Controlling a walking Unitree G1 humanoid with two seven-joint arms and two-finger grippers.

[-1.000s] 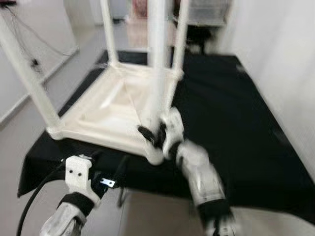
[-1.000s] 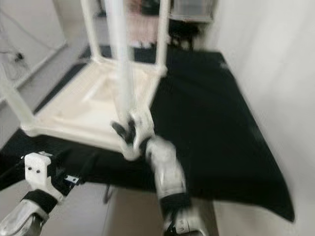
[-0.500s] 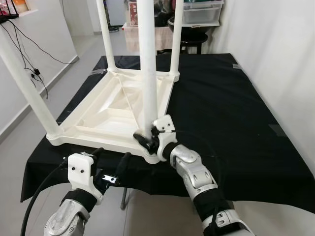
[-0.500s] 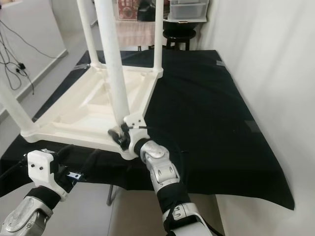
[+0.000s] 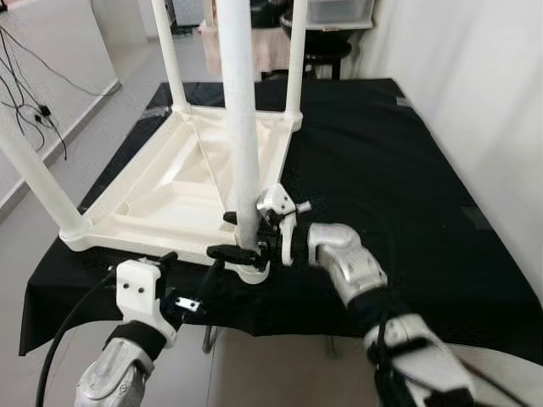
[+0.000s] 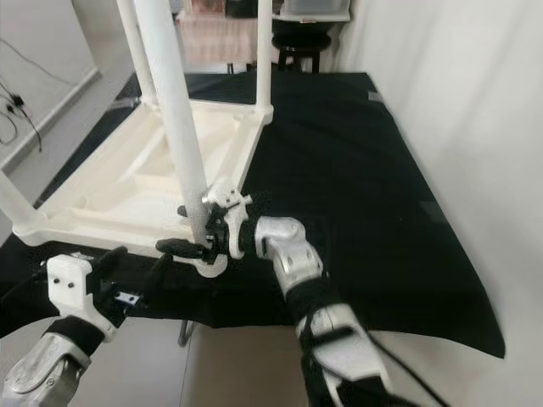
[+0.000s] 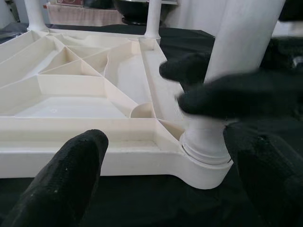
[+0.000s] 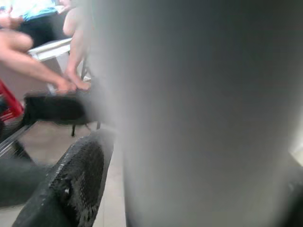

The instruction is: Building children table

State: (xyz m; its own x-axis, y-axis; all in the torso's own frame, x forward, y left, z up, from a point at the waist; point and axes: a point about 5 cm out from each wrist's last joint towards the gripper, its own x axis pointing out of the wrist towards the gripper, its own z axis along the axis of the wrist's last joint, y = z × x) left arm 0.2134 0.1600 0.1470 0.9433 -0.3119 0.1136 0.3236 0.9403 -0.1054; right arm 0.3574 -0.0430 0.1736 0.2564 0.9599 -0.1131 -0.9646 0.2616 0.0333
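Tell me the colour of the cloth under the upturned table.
Black; the cloth shows best in the left eye view, spread beneath the cream table.

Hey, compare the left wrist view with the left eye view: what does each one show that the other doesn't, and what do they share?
Left wrist view alone: the threaded collar where the near leg seats in the corner socket, and the ribbed underside of the upturned table close up.

Left eye view alone: the left gripper hovering open below the table's near edge, the other three legs, and the right arm.

Both: the right gripper's fingers clasping the near leg just above its socket.
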